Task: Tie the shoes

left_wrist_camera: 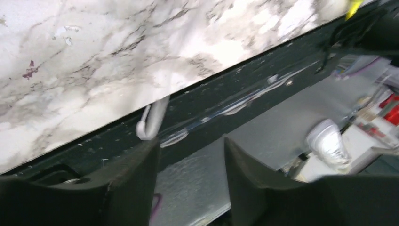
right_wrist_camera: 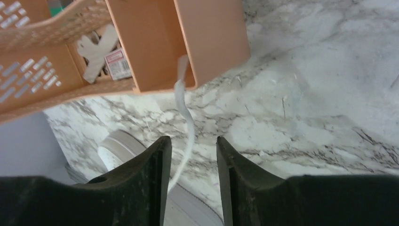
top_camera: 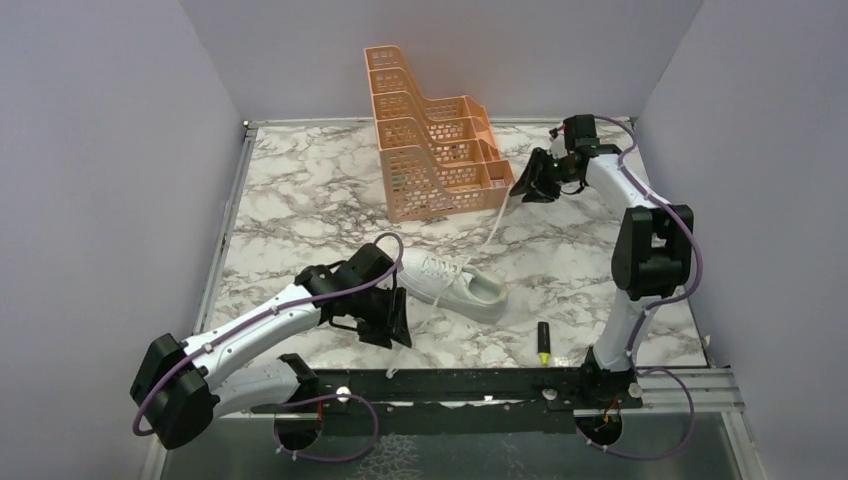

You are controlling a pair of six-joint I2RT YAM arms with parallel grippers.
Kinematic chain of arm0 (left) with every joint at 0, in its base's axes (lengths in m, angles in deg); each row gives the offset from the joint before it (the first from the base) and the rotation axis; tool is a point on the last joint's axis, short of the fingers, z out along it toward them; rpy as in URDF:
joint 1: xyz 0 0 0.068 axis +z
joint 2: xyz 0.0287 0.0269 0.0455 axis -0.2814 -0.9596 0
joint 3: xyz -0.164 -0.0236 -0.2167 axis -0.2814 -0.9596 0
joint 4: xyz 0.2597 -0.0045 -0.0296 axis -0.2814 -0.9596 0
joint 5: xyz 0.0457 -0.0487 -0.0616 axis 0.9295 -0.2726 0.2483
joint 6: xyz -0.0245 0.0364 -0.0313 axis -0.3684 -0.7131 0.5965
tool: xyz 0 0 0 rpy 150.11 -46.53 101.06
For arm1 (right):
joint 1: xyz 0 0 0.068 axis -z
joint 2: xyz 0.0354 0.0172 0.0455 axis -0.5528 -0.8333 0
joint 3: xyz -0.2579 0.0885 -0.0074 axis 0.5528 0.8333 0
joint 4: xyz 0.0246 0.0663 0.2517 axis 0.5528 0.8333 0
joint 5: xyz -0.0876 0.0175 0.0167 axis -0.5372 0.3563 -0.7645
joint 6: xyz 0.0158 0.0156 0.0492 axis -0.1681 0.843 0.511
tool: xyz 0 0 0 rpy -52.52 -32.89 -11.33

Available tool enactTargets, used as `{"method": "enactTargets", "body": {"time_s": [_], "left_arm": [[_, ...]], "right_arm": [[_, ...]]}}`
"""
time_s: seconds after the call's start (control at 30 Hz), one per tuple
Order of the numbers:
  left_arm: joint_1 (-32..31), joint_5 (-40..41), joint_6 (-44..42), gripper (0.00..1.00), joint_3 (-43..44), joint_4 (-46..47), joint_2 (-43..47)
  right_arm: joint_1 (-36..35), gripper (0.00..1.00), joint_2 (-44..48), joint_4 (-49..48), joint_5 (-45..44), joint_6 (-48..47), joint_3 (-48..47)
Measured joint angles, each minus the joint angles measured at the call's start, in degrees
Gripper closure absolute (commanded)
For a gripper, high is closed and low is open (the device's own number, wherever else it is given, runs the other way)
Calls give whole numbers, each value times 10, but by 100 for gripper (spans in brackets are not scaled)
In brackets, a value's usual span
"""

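Lying near the middle of the marbled table (top_camera: 300,200), toe toward 10 o'clock, the sneaker (top_camera: 455,282) is seen with its laces untied. The far lace (top_camera: 492,232) is drawn out toward 1 o'clock, up to the right gripper (top_camera: 525,185) beside the orange rack (top_camera: 430,150). The near lace (left_wrist_camera: 151,123) hangs over the table's edge at 7 o'clock, just beyond the left gripper (top_camera: 392,328).

Both grippers are partly parted. Nothing is held by the left one, and its gap is bare. The far lace runs between the right fingers (right_wrist_camera: 150,179), yet no pinch is shown — whether it brushes one pad cannot be told from the wrist view.

The sneaker is judged light, with a smooth, leather-like upper and a stiff rubber sole, so it may slide on the glossy top when a lace is pulled. The laces are flat, woven, limp and thin — they would best be taken near their ends, squarely between the pads, with the sneaker steadied. A yellow marker (top_camera: 543,342) lies at 5 o'clock of the sneaker.
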Motion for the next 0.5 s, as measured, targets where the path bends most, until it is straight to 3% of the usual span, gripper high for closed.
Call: {"method": "enactTargets", "body": {"time_s": [0.1, 0.23, 0.37, 0.5], "left_arm": [[2, 18, -14, 31, 45, -19, 0], [41, 26, -57, 31, 116, -20, -13], [142, 5, -109, 44, 135, 26, -67], [218, -33, -134, 56, 111, 91, -157]], "right_arm": [[1, 37, 14, 36, 1, -26, 5], [4, 35, 99, 57, 15, -51, 63], [3, 36, 186, 57, 92, -70, 127], [-20, 36, 207, 44, 171, -72, 219]]}}
